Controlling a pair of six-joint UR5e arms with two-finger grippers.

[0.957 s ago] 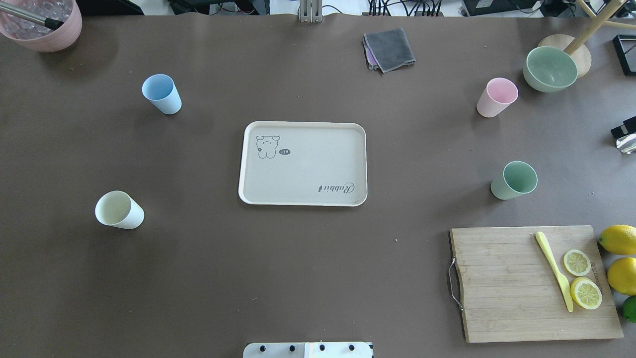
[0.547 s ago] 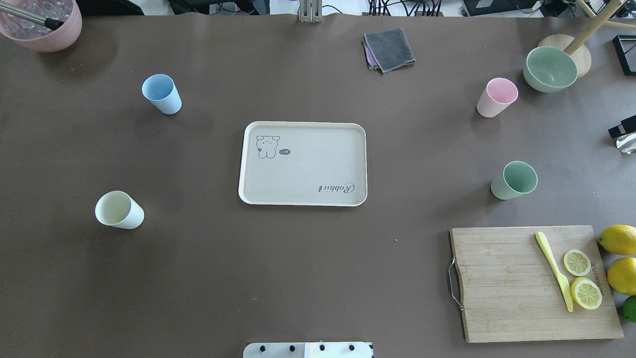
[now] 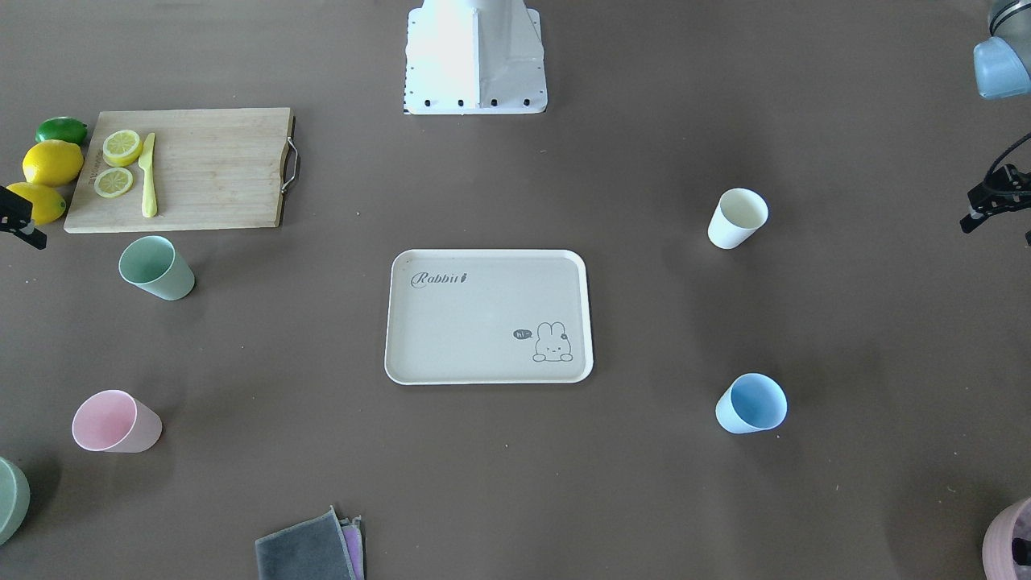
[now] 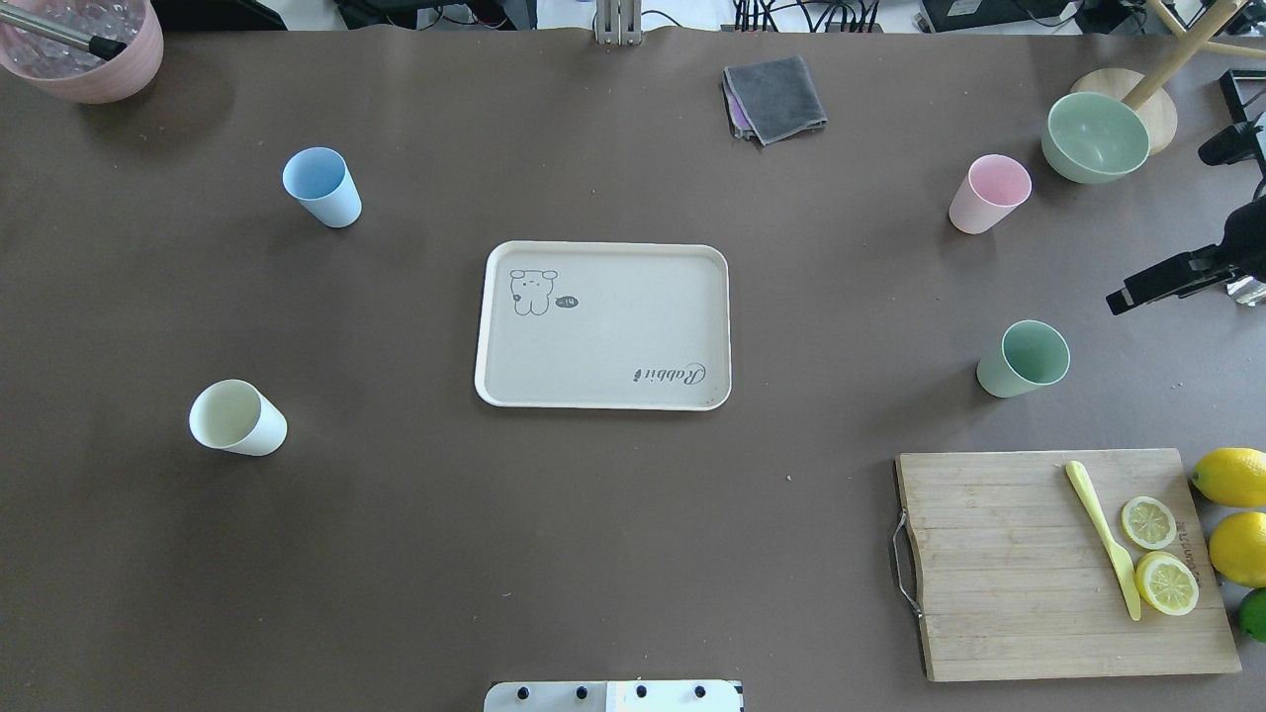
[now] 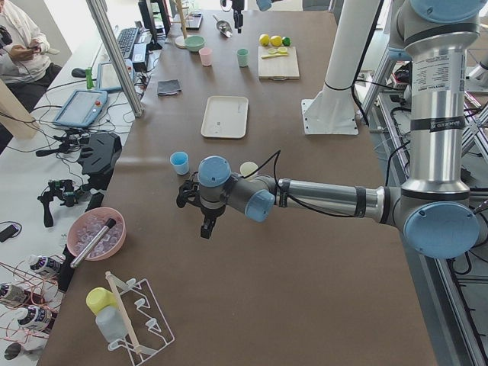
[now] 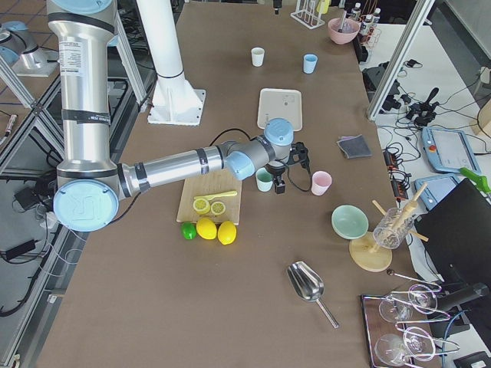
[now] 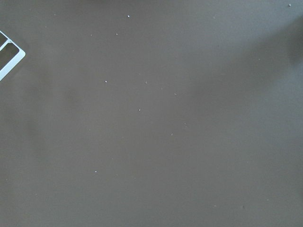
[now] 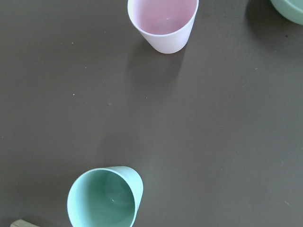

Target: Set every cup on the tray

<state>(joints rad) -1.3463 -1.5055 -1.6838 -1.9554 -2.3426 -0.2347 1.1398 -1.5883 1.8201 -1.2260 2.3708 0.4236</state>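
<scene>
Four cups (image 4: 237,417) off tray (image 4: 613,326): approach step.
Right gripper (image 4: 1118,299) near mint cup (image 4: 1024,358); next, straddle it. It is open, and left gripper (image 3: 969,219) open.

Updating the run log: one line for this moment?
tray: no cups | green cup, white cup, pink cup, blue cup: on table | right gripper: near green cup | left gripper: clear of cups

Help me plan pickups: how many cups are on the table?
4, none on the tray: mint green cup and pink cup right of it, cream-white cup and light blue cup left, in the overhead view.
</scene>
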